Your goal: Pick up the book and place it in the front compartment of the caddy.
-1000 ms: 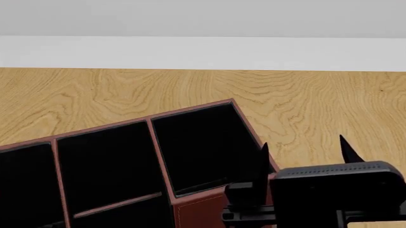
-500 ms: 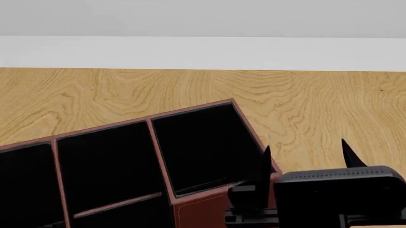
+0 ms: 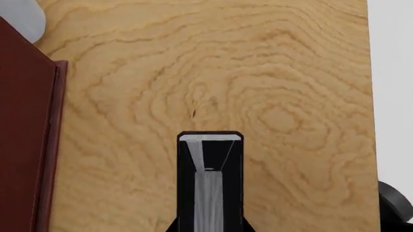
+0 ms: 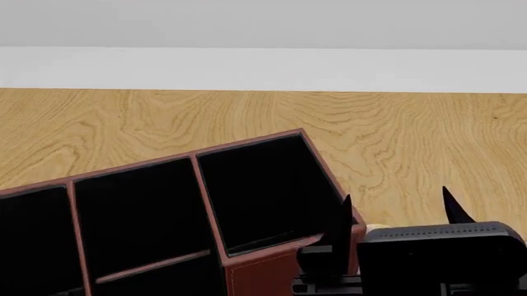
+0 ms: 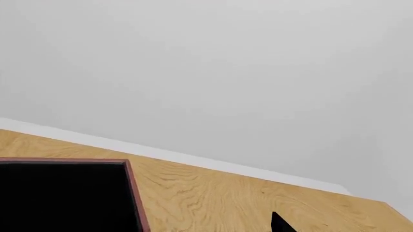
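Observation:
The dark red caddy (image 4: 247, 143) with black compartments fills the lower left of the head view, set at an angle. My right gripper (image 4: 398, 208) is open just beyond the caddy's near right corner, its two pointed fingertips up and wide apart with nothing between them. A pale sliver (image 4: 376, 228) shows between that corner and the gripper body; I cannot tell if it is the book. The right wrist view shows the caddy rim (image 5: 132, 193) and one fingertip (image 5: 281, 223). My left gripper (image 3: 210, 141) looks shut and empty over bare wood, beside the caddy's outer wall (image 3: 26, 145).
The wooden table (image 4: 395, 123) ends at a white wall at the back. A pale rounded thing (image 3: 24, 18) shows past the caddy's corner in the left wrist view. A dark rounded part (image 3: 395, 205) sits by the table's edge there.
My right gripper has sunk a little lower in the head view, staying open. The caddy has not moved.

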`<state>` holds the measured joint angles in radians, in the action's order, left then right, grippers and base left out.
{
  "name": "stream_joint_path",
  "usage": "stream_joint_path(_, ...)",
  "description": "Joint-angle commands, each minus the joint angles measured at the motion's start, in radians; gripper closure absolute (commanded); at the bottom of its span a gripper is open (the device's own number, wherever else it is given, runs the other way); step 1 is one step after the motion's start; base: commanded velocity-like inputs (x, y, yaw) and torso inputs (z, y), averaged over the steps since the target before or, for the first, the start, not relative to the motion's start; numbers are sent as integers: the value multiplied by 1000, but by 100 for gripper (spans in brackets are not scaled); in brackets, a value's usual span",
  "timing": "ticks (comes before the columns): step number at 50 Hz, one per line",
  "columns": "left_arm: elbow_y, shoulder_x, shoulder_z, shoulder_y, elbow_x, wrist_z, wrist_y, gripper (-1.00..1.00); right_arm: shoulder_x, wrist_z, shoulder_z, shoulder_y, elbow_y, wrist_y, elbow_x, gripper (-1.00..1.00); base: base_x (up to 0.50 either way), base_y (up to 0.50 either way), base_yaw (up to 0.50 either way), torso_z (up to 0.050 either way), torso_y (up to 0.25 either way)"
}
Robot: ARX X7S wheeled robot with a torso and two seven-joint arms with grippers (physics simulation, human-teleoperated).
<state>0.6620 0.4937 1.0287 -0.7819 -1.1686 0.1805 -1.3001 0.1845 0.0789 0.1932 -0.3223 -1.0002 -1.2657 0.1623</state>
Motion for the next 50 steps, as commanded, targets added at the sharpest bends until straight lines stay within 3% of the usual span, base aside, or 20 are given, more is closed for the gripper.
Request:
stream_joint_path(1, 47, 40, -41, -5, -69, 122, -71, 100, 0, 0, 5, -6, -6, -10, 1, -100, 0, 0, 0, 0, 0)
stream_joint_path(8, 115, 75, -100, -32, -187, 250, -113, 100, -1, 0, 14, -21, -8, -22, 3, -100, 0, 0, 0, 0, 0)
stream_joint_path(14, 173, 111, -82, -75, -162, 273, -140, 100, 1, -5, 18, -37, -24, -45, 5, -100, 0, 0, 0, 0, 0)
stream_joint_path(22, 191, 134, -98, -130, -252, 331, -169, 100, 1, -10, 19, -43, -34, -57, 11, -100, 0, 0, 0, 0, 0)
stream_joint_path(29, 196, 144, -98, -202, -444, 449, -175, 100, -3, -13, 14, -36, -26, -42, 14, -100, 0, 0, 0, 0, 0)
stream_joint_path(36, 195, 150, -30, -321, -684, 650, -123, 100, -7, -21, 8, -28, -22, -28, 19, -100, 0, 0, 0, 0, 0)
stream_joint_path(50, 227, 143, 84, -532, -963, 867, -6, 100, -13, -20, 11, -12, -8, -3, 23, -100, 0, 0, 0, 0, 1)
